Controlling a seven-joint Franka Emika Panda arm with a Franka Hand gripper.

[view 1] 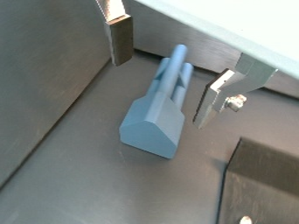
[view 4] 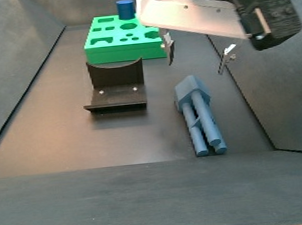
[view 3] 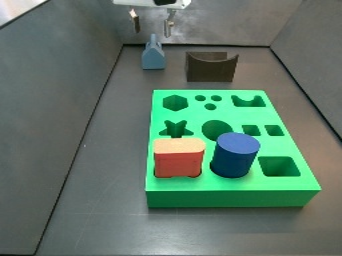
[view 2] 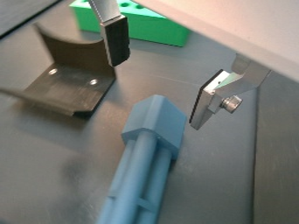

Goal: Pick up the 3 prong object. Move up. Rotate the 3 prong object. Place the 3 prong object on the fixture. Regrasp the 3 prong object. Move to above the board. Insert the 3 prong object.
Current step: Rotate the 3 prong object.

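The light steel-blue 3 prong object (view 1: pixel 163 103) lies flat on the dark floor, prongs lengthwise, also visible in a side view (view 4: pixel 201 115) and far back in a side view (view 3: pixel 155 55). My gripper (view 1: pixel 165 89) hangs open above its blocky end, one finger on each side, neither touching it; a wrist view (view 2: pixel 158 93) shows the same. Nothing is held. The dark brown fixture (view 2: pixel 70 77) with its curved notch stands beside the piece (view 4: pixel 116 88). Beyond it lies the green board (view 3: pixel 227 195), whose edge also shows in a wrist view (view 2: pixel 146 26).
A red block (view 3: pixel 178 158) and a dark blue cylinder (view 3: pixel 234 155) stand in the board's holes. Grey walls enclose the floor on all sides, one running close along the piece (view 1: pixel 222 39).
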